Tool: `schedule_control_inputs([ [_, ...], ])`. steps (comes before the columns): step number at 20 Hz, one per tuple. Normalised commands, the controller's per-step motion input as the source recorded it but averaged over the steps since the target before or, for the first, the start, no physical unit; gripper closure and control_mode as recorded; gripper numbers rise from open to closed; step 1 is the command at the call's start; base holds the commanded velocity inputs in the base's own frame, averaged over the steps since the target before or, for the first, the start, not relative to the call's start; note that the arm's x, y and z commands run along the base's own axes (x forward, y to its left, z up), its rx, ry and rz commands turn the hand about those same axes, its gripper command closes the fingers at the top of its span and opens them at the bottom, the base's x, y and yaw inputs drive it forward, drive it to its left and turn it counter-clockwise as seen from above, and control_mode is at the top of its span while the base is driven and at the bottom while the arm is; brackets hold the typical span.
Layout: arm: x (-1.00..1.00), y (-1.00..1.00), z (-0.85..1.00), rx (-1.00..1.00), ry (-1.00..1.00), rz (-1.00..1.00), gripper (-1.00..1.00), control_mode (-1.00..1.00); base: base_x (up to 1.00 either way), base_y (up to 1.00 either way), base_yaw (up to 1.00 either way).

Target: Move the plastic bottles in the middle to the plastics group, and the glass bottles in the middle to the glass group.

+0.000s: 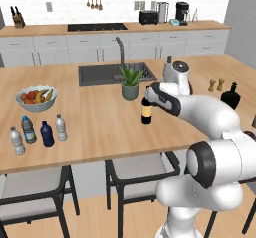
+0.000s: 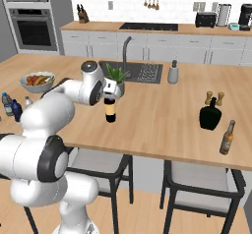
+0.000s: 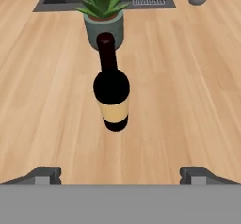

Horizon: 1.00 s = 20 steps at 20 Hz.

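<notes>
The tall dark wine bottle (image 1: 146, 111) (image 2: 110, 112) (image 3: 112, 93) with a cream-yellow label stands upright mid-counter, just in front of a potted plant. My gripper (image 1: 147, 92) (image 2: 109, 97) (image 3: 121, 176) hovers on the bottle's near side, open wide with nothing between the fingers. At the counter's left end stand the dark blue bottle (image 1: 47, 134) (image 2: 17, 110) and the clear pale-capped bottle (image 1: 61, 128), close beside the blue-green-labelled bottle (image 1: 28, 130) and the clear pale-labelled one (image 1: 16, 141). Far right stands the squat black bottle (image 1: 230, 96) (image 2: 210, 115).
The potted plant (image 1: 130, 83) (image 3: 104, 18) and sink (image 1: 100, 74) lie behind the wine bottle. A fruit bowl (image 1: 36, 98) sits at left. Salt and pepper shakers (image 1: 216, 85), a brown bottle (image 2: 227, 137) and a grey canister (image 2: 173, 73) stand toward the right. Chairs are tucked under the front edge.
</notes>
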Motion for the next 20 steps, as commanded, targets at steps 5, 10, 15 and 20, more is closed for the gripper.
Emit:
schedule_control_inputs([
  [5,0.11,0.21,-0.15,0.00,-0.02,-0.05,-1.00,-1.00,0.00,0.00,0.00],
  [10,0.08,0.09,-0.22,0.00,-0.02,-0.05,-1.00,-1.00,0.00,0.00,0.00],
  [15,0.24,0.00,-0.38,0.00,-0.04,0.00,-1.00,-1.00,0.00,0.00,0.00],
  [20,0.22,-0.03,-0.11,0.00,0.00,0.00,-1.00,-1.00,0.00,0.00,0.00],
])
